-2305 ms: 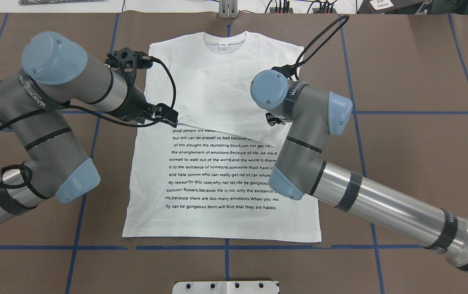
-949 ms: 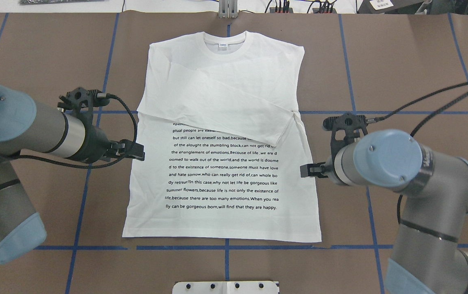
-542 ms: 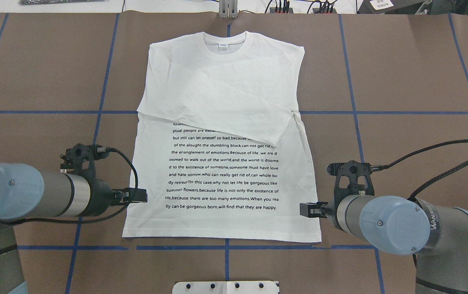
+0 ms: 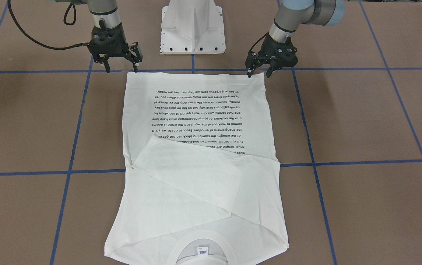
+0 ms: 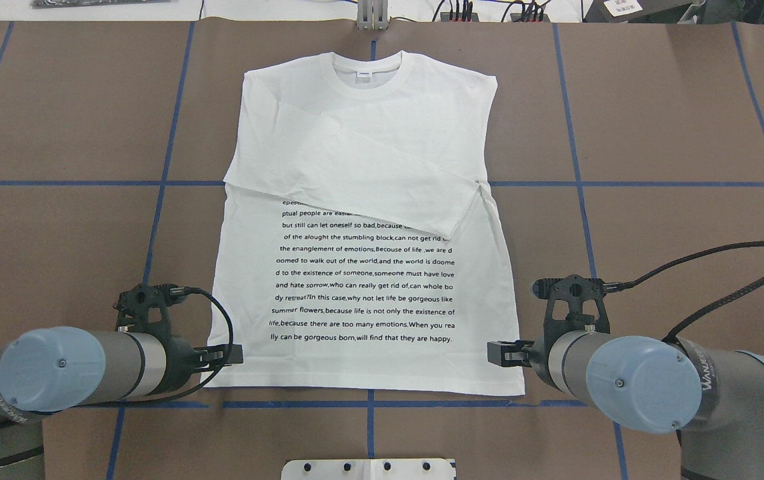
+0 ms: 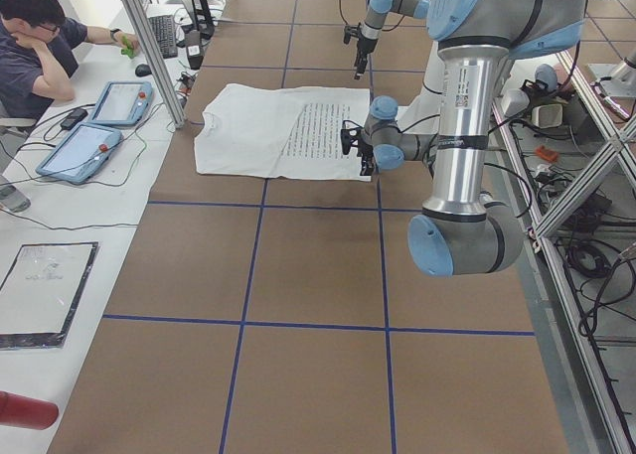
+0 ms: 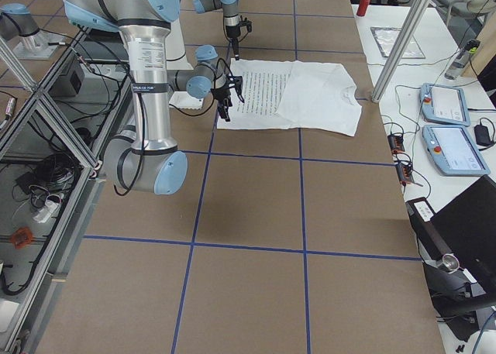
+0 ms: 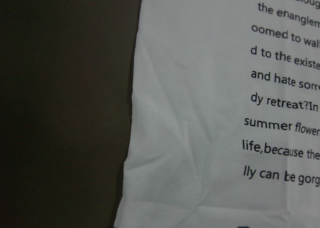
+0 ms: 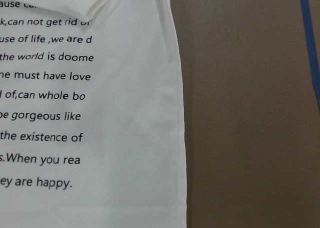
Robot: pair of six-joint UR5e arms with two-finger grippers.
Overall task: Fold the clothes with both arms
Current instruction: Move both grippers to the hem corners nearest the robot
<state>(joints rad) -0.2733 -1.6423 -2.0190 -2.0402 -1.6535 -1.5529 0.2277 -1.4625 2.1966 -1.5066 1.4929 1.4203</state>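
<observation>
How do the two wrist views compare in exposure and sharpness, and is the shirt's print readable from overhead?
Left wrist view: underexposed, the table is nearly black and the shirt looks grey, yet its print is sharp. Right wrist view: brighter, the table is brown and the print crisp. Overhead view: even light, no glare, only soft shadows, and the text is readable.

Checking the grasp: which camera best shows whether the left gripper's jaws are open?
Exterior front-facing: the left gripper shows both jaws spread at the shirt's hem corner. Overhead sees it edge-on, side views show it tiny, its wrist camera shows mostly cloth.
</observation>
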